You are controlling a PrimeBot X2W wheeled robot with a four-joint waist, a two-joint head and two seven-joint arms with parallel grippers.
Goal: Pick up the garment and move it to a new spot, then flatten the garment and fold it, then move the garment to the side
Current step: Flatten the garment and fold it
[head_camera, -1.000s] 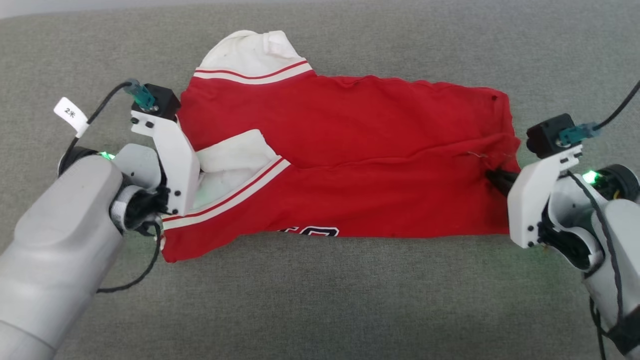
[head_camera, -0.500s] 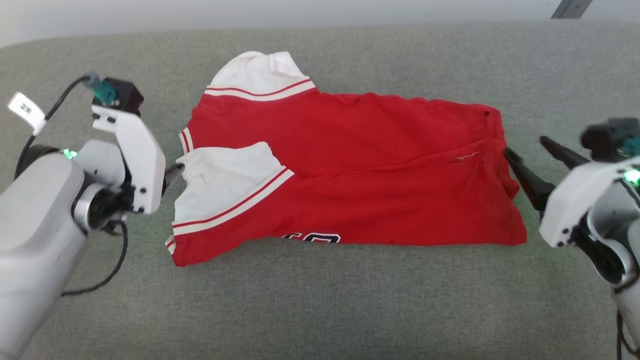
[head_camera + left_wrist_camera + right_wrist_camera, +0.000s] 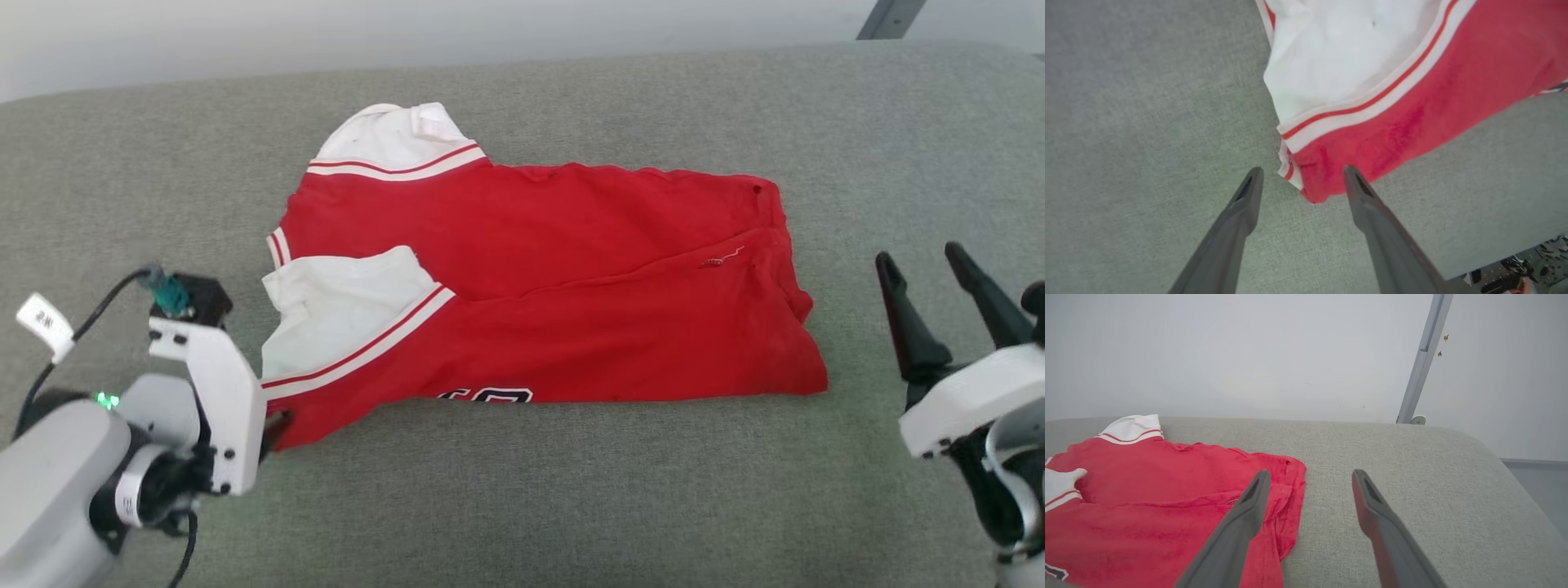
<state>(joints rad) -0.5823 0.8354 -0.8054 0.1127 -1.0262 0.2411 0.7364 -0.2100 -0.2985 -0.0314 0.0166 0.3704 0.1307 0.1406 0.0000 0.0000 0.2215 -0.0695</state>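
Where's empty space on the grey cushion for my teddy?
Bare cushion runs along the front, below the shirt, and behind it toward the wall. It's crowded at both shirt ends, beside the left claw and right claw.

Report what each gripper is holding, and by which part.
Nothing is held. The left gripper stands open at a corner of the garment; the right gripper is open beside its other end.

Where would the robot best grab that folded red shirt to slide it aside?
Probably its two short ends: the garment lies as a long folded band, so the left gripper could pinch the near sleeve-side corner from the left, the right gripper the hem end from the right.
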